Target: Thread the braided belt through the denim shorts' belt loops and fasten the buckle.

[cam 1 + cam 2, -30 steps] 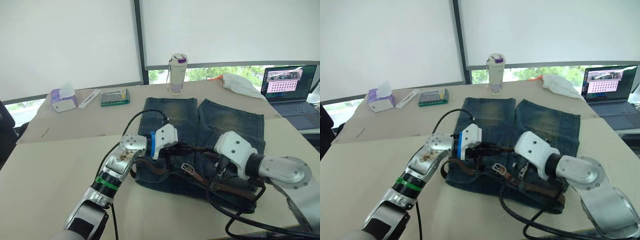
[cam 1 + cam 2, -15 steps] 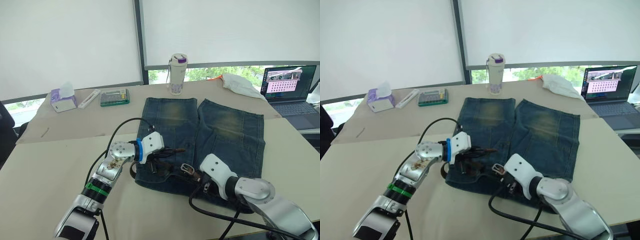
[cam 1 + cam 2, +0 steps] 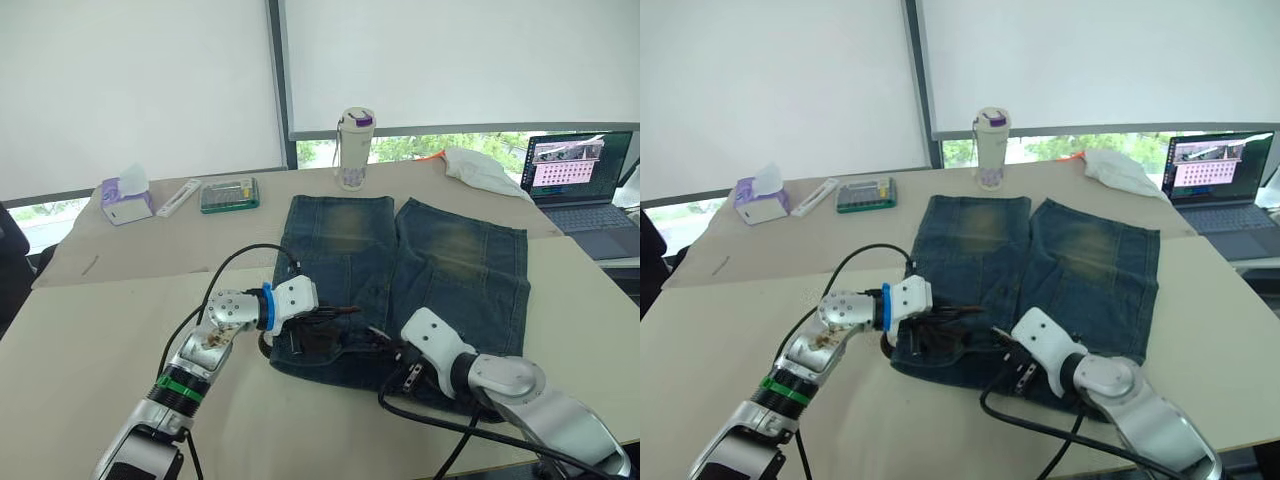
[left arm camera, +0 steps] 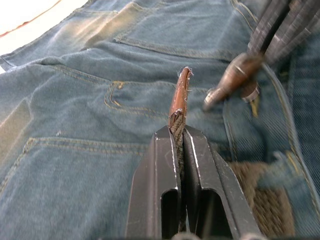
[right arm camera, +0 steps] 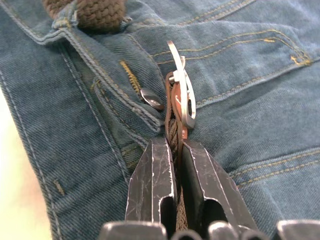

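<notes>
Over faded denim shorts (image 3: 400, 270), both hands clamp the braided belt (image 4: 176, 122): left (image 4: 178, 137) its leather tip, right (image 5: 172, 145) beside the silver buckle (image 5: 184, 95).

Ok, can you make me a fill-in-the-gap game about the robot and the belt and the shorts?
1. The left pincer is shut on the end of the braided belt that has the reddish-brown leather ____.
2. The right pincer grips the belt just behind its silver ____.
3. The denim shorts lie flat on the ____.
4. Past the shorts, by the window, stands a white bottle with a ____ lid.

Missing words: tip; buckle; table; purple
</notes>
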